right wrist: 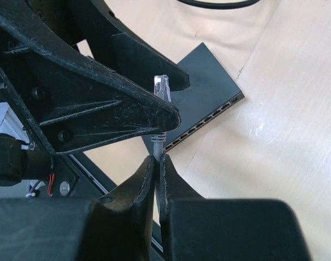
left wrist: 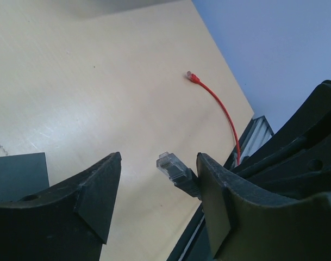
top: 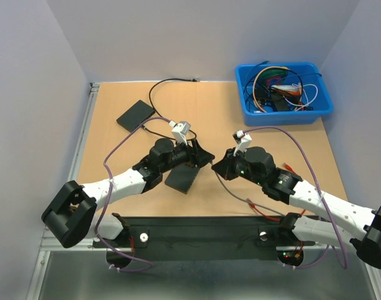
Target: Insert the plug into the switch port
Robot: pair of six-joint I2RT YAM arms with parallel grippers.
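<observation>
Both arms reach inward over the table (top: 102, 112). The left gripper (top: 204, 157) and right gripper (top: 217, 167) are nearly nose to nose above the switch (top: 182, 180). Only the right wrist view shows the switch's port row, and the left wrist and top external views show a red cable (left wrist: 219, 109). The right fingers (right wrist: 146, 185) are closed, pinching the plug (right wrist: 162, 87) by its grey boot. The plug is upright in the air between the left fingers (left wrist: 100, 185), which stand apart; contact with it is unclear.
</observation>
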